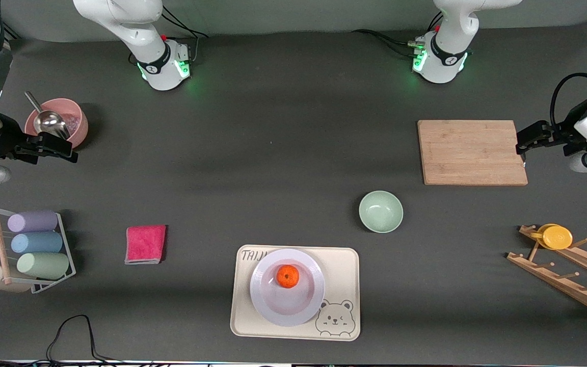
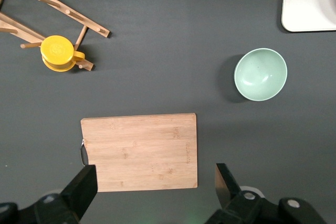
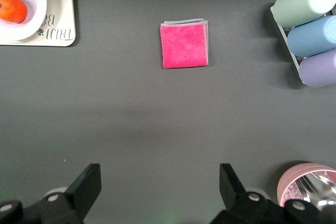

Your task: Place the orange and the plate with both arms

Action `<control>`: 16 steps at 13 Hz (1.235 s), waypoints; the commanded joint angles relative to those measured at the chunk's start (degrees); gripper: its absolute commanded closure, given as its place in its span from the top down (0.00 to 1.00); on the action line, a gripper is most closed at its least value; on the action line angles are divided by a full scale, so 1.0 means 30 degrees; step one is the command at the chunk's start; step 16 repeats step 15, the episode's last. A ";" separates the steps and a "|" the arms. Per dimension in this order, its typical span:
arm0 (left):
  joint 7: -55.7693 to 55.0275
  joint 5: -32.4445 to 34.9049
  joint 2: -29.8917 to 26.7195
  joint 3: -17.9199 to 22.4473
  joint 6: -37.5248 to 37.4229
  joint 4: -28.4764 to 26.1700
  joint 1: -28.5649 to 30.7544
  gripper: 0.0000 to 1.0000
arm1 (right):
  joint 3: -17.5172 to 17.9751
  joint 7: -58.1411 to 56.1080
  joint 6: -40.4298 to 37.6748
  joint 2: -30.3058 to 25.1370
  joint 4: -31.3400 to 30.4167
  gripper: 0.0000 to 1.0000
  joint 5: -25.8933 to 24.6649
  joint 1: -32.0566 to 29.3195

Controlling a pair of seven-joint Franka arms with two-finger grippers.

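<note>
The orange (image 1: 288, 276) lies in the middle of the white plate (image 1: 278, 308), and the plate rests on a cream bear tray (image 1: 344, 265) near the front camera. The right wrist view catches the orange (image 3: 10, 8) and the plate (image 3: 38, 14) at its corner. My left gripper (image 1: 525, 140) hangs high over the edge of a wooden cutting board (image 1: 472, 152), open and empty (image 2: 153, 169). My right gripper (image 1: 61, 148) hangs high over bare table beside a pink bowl (image 1: 77, 120), also open and empty (image 3: 159, 167). Both are well away from the plate.
A pale green bowl (image 1: 380, 211) stands between the tray and the cutting board. A folded pink cloth (image 1: 145, 244) lies toward the right arm's end, with a rack of pastel cups (image 1: 33, 250) past it. A wooden rack with a yellow mug (image 1: 556, 236) sits at the left arm's end.
</note>
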 commanded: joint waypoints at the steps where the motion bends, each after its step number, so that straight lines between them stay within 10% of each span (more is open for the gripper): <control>1: -0.0081 -0.0170 -0.0072 0.0237 -0.0294 0.0179 -0.0279 1.00 | -0.0179 -0.0312 -0.0393 -0.0422 -0.0130 1.00 -0.0483 0.0305; 16: -0.0023 -0.0170 -0.0072 0.0237 -0.0265 0.0179 -0.0279 1.00 | -0.0648 -0.2045 -0.0188 -0.0597 0.0456 1.00 -0.0923 0.0246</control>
